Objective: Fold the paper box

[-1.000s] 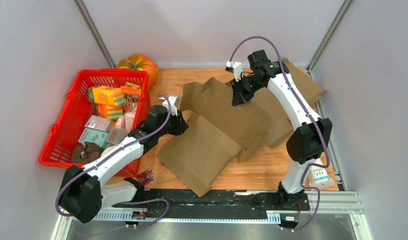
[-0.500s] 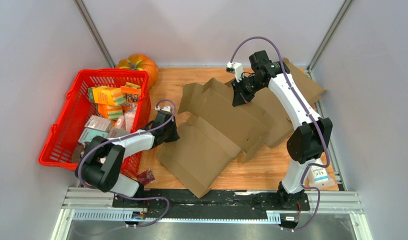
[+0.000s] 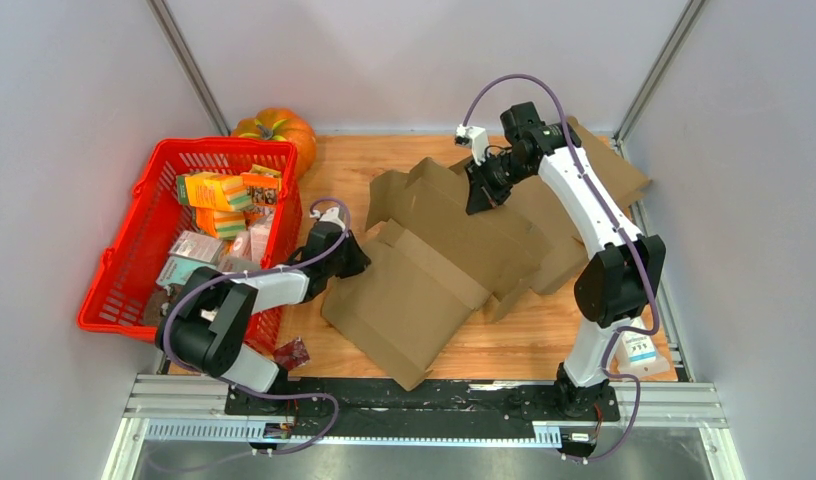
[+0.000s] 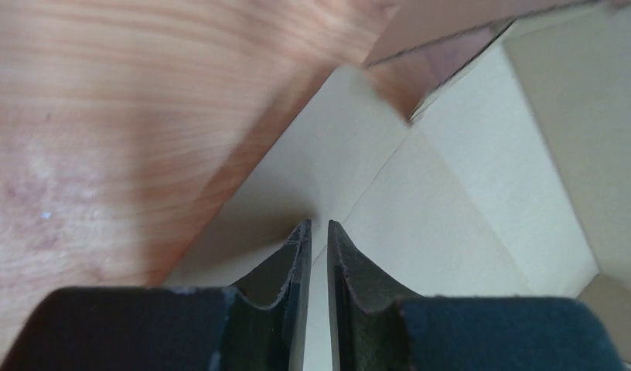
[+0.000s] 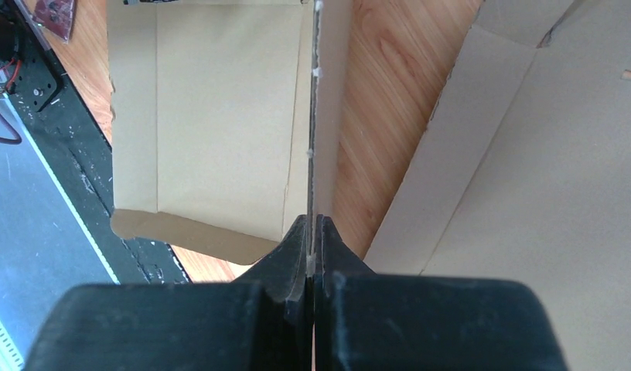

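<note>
The brown paper box (image 3: 434,262) lies opened out and partly raised in the middle of the wooden table. My right gripper (image 3: 481,196) is shut on the upper edge of its far flap and holds it up. In the right wrist view the thin flap edge (image 5: 315,116) runs straight into the closed jaws (image 5: 313,219). My left gripper (image 3: 350,256) is low at the box's left edge. In the left wrist view its jaws (image 4: 318,224) stand almost together with nothing between them, the tips against a pale crease of the box (image 4: 421,193).
A red basket (image 3: 114,262) of packets stands at the left, with an orange pumpkin (image 3: 280,130) behind it. More flat cardboard (image 3: 596,172) lies at the back right. A red wrapper (image 3: 291,352) and a white carton (image 3: 639,350) lie near the front edge.
My left gripper has come down and closed, while it stays at the box's left edge. The box's near panel has shifted slightly right. My right gripper keeps hold of the flap.
</note>
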`<state>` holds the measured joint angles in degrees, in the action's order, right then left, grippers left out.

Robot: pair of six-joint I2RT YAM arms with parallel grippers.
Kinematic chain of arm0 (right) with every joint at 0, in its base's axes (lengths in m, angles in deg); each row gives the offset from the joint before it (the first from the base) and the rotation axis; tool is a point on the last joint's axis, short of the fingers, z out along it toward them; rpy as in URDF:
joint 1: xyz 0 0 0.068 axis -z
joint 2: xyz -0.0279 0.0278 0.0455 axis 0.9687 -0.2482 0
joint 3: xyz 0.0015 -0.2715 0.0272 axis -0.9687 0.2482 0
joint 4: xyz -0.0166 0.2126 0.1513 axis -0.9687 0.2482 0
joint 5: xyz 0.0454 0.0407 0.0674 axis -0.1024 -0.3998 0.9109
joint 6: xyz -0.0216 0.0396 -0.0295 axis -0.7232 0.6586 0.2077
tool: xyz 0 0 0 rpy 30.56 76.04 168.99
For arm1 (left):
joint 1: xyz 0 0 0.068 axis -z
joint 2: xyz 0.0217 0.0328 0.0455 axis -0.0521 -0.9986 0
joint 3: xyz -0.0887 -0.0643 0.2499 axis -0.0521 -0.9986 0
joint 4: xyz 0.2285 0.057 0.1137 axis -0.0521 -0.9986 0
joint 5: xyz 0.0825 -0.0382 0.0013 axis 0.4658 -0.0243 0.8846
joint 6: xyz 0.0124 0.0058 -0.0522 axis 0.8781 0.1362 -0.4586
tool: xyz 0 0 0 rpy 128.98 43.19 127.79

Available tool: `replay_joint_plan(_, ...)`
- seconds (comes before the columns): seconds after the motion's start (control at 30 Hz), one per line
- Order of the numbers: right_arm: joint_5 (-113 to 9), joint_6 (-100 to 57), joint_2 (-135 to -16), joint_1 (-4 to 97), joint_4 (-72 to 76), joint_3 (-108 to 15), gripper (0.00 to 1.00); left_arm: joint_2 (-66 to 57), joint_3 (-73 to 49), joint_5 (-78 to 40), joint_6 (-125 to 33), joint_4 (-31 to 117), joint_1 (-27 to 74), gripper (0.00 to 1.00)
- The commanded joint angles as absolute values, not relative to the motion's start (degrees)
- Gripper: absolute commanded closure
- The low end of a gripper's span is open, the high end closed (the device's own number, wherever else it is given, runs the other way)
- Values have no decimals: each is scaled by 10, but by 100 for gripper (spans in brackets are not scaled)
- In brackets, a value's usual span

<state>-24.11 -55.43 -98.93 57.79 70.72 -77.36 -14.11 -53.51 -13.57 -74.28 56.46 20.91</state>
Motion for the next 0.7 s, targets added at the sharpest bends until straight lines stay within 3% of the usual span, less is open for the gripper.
replay_joint_plan(0.0,-201,-570,-972,574,691,-766,100,-142,-493,-147,-729,637,208,82)
replay_joint_plan(0.17,-204,-569,-972,569,694,-772,100,-119,-511,-197,-727,759,211,80)
replay_joint_plan(0.27,-218,-568,-971,563,688,-765,100,-107,-511,-184,-712,748,212,74)
replay_joint_plan(0.53,-226,-564,-974,552,693,-772,100,-120,-481,-166,-689,739,212,74)
replay_joint_plan(0.67,-229,-564,-972,552,694,-773,100,-139,-464,-142,-685,719,212,61)
